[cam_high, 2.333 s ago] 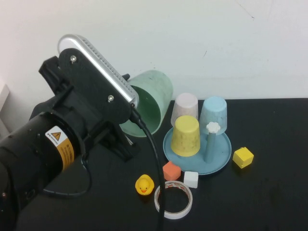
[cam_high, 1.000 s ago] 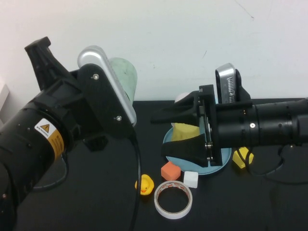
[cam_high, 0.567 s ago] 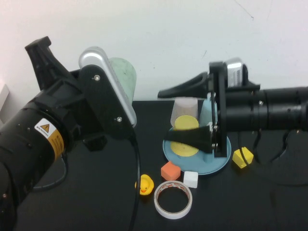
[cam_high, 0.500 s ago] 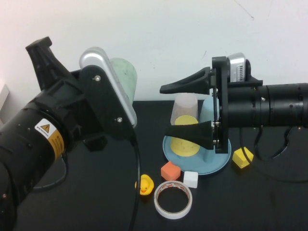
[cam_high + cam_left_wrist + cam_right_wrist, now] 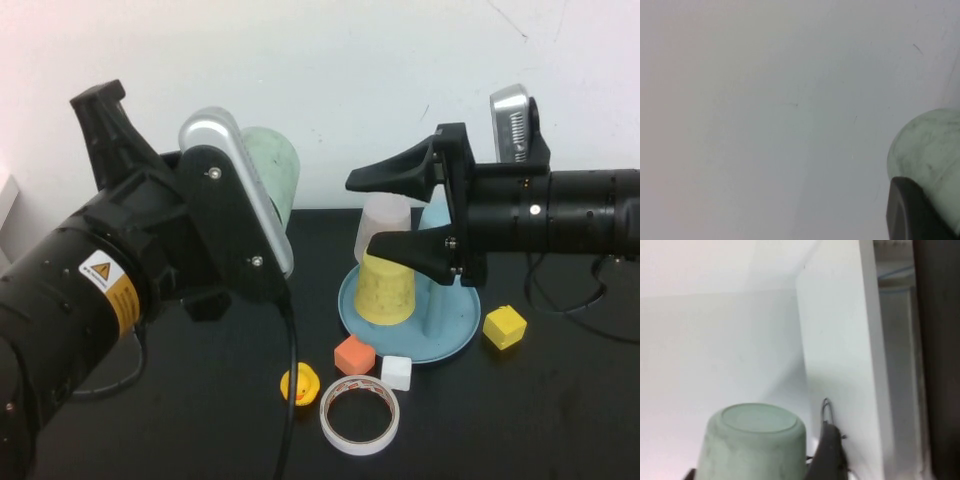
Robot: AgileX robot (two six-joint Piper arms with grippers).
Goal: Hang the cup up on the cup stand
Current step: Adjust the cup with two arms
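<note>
Your left gripper (image 5: pixel 262 215), raised at the left, is clamped on the cup (image 5: pixel 272 172); your right gripper (image 5: pixel 385 215) hangs with jaws wide apart above the cup stand (image 5: pixel 452 330), empty.

Pale mint-green cup (image 5: pixel 272 165) with faint darker mottling, held up at the far left by the black left gripper (image 5: pixel 262 215) with its silver-grey housing. Black right gripper (image 5: pixel 385 214) on the right, silver-grey unit on its top. Round blue cup stand (image 5: pixel 452 338) with a blue peg. On it, a yellow cup (image 5: pixel 386 290), speckled; a pale pinkish-white cup (image 5: pixel 383 223); a light blue cup (image 5: pixel 435 217). Near the stand, an orange block (image 5: pixel 355 355), a white block (image 5: pixel 397 372), a yellow block (image 5: pixel 504 327). Yellow duck (image 5: pixel 299 385) with an orange beak. White tape roll (image 5: pixel 360 415), brownish inside. Black table (image 5: pixel 560 420); white wall (image 5: pixel 330 70). Yellow-and-white warning label (image 5: pixel 112 291) on the black left arm.
</note>
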